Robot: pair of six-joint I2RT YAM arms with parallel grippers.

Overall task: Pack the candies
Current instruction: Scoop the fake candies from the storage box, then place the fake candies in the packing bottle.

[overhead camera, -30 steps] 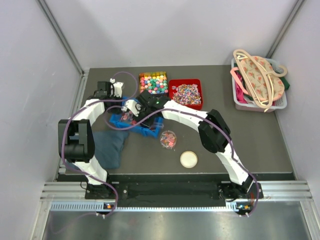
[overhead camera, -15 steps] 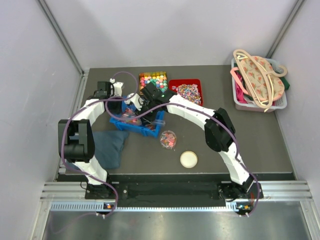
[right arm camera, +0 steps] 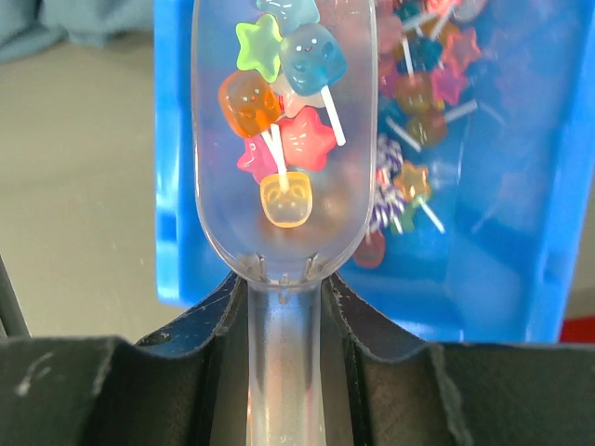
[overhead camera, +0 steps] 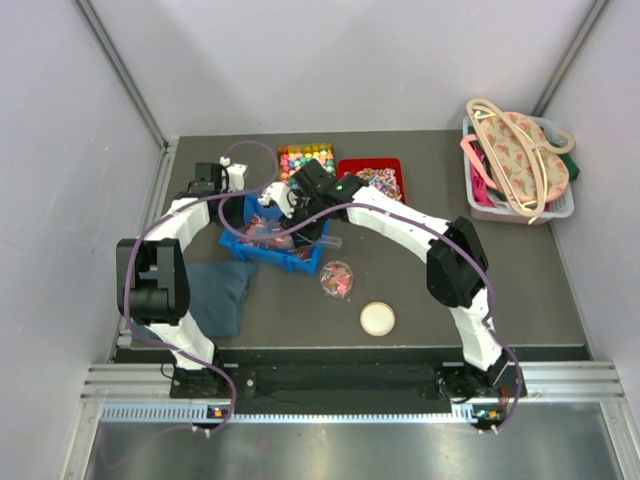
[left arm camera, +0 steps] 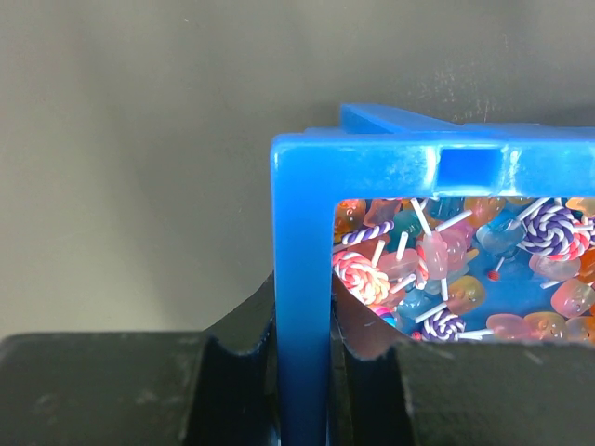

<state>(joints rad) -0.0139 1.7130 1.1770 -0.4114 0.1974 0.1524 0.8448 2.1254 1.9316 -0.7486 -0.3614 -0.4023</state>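
Left of the work area, a dark blue folded cloth [overhead camera: 218, 290] lies on the grey table [overhead camera: 520, 280] beside my left arm.

My left gripper [left arm camera: 302, 372] is clamped on one wall of the blue plastic bin [left arm camera: 302, 232]. The wrist view shows a finger against each face of that wall. Small lollipop candies [left arm camera: 437, 251] lie inside the bin just beyond my fingers: purple and red swirls and pink and orange gel pieces on white sticks.

My right gripper [right arm camera: 284, 307] is closed on the handle of a clear plastic scoop [right arm camera: 284, 232], with a finger pressed to each side. The bowl extends straight ahead of my fingertips, above the inside of the bin. The scooped candies [right arm camera: 279, 102] sit in the bowl: a green star, a blue cube, an orange cube, red and pink stars and a yellow cube. They lie just ahead of my fingers and do not touch them.

Behind the bin is a box of bright multicoloured candies [overhead camera: 305, 158]. To its right is a red rectangular tray [overhead camera: 372, 162] of wrapped sweets [overhead camera: 382, 182], partly hidden by my right arm.

A small clear round container [overhead camera: 336, 278] holding candies stands on the near side of the bin. A round cream lid [overhead camera: 377, 318] lies apart from it, nearer the arm bases.

At the far right stands a pale plastic basket [overhead camera: 497, 214] holding hangers and patterned fabric.
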